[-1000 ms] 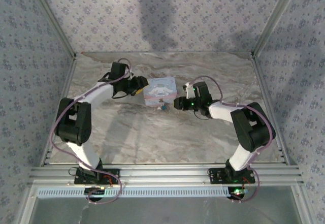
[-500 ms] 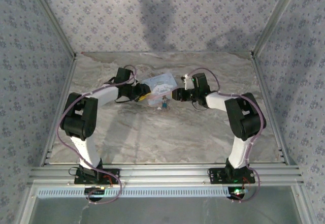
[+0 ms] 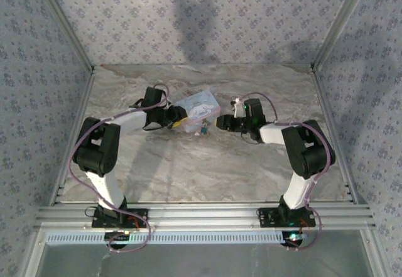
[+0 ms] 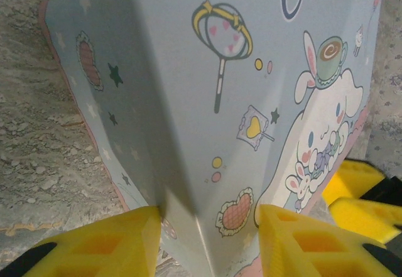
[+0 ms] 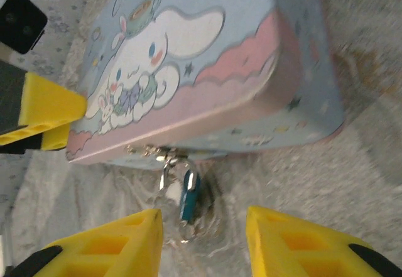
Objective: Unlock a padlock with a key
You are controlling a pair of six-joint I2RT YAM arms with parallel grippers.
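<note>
Between the right gripper's (image 5: 202,219) spread yellow fingers (image 5: 122,242), and just beyond their tips, the padlock (image 5: 187,196) hangs from the clasp on the front edge of the cartoon tin (image 5: 207,57). It is small, dark teal and close above the marble table (image 5: 352,183). The jaws stand wide apart and touch nothing. A thin silvery piece (image 5: 165,175) sits just left of the padlock, too blurred to identify.

Across the tin, the left gripper (image 4: 208,227) has a yellow finger pressed against each face beside one corner of the tin (image 4: 251,70), pinching it.

From above, the tin (image 3: 200,106) lies skewed between the left gripper (image 3: 178,120) and the right gripper (image 3: 220,124), with the padlock (image 3: 203,130) at its near edge.
</note>
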